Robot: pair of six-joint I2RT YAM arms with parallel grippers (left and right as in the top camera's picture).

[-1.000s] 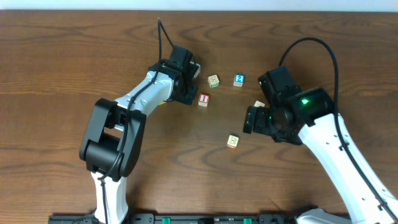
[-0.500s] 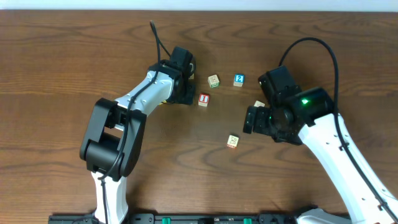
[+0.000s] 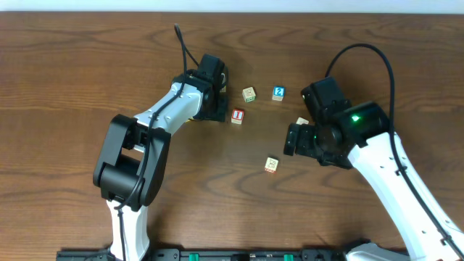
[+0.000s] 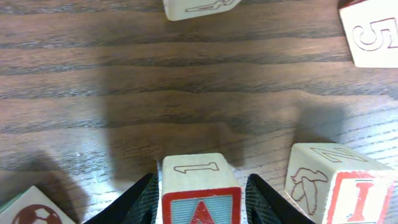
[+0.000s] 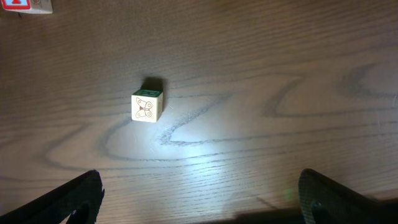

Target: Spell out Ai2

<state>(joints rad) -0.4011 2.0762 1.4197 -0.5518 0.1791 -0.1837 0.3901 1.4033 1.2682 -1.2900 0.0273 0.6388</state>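
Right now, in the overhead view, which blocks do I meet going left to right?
red I block → pale block → blue 2 block → half-hidden block. The lower block overlaps the 2 sideways, so it is left out.

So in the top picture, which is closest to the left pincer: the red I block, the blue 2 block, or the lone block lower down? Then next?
From the left pincer:
1. red I block, just to its right.
2. blue 2 block, farther right, higher up.
3. lone block, lowest in the picture.
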